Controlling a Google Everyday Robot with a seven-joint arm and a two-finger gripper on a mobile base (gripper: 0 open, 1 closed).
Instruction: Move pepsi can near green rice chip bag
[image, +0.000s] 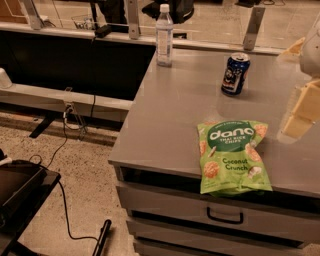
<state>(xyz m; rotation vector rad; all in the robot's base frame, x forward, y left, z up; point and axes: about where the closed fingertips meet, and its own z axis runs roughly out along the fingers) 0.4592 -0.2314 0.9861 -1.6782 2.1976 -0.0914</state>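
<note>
Near the far-left corner of the tabletop (170, 115), one clear bottle (163, 35) is standing, well apart from everything else. One can (235, 74) is standing upright by the far edge, left of and beyond the single gripper (300, 117), which is hovering at the right edge; it is open. One bag (233, 156) is lying flat, overhanging the near edge.

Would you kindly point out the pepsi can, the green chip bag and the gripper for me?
pepsi can (235, 75), camera view, on its blue side wall.
green chip bag (232, 156), camera view, on the middle of its printed front.
gripper (299, 124), camera view, on its pale lower end, at the far right, right of the bag.
</note>
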